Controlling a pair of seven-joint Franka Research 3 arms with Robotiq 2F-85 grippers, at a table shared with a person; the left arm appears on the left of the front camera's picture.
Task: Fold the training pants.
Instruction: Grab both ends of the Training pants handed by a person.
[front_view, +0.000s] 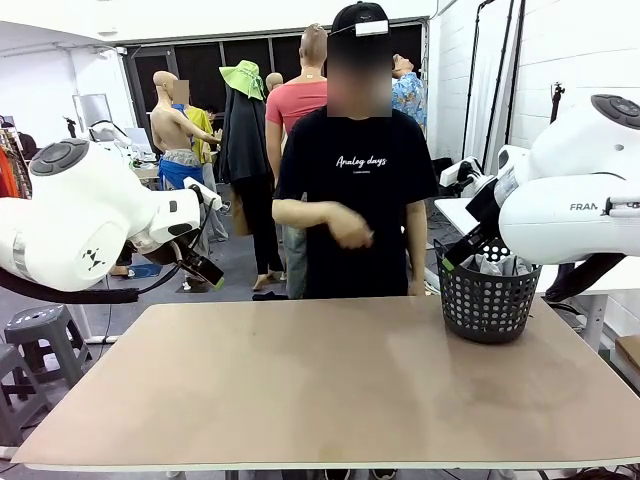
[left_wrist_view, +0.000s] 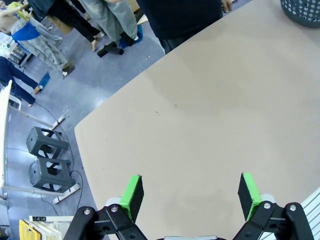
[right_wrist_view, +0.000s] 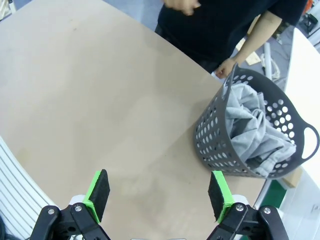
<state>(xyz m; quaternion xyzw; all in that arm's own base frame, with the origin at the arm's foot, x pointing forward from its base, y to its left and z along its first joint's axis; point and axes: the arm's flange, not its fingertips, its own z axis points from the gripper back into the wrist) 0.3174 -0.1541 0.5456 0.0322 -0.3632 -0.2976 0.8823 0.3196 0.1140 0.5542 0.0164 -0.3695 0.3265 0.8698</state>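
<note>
The light grey training pants (right_wrist_view: 255, 132) lie crumpled inside the dark mesh basket (right_wrist_view: 216, 135); a bit of the grey cloth (front_view: 495, 266) pokes over the rim of that basket (front_view: 485, 305) at the table's far right. High over the table's left part, my left gripper (left_wrist_view: 190, 192) stands open with nothing between its green pads. My right gripper (right_wrist_view: 159, 192) is open too, held above the table a short way from the basket. Both arms are raised at the table's sides, the left arm (front_view: 80, 225) and the right arm (front_view: 580, 200).
A person in a black T-shirt (front_view: 355, 200) stands at the far edge, one hand (front_view: 350, 228) raised at chest height, the other hand (right_wrist_view: 223, 67) by the basket rim. The bare tan tabletop (front_view: 320, 385) spreads between the arms. Grey stools (left_wrist_view: 47, 160) stand on the floor off the left edge.
</note>
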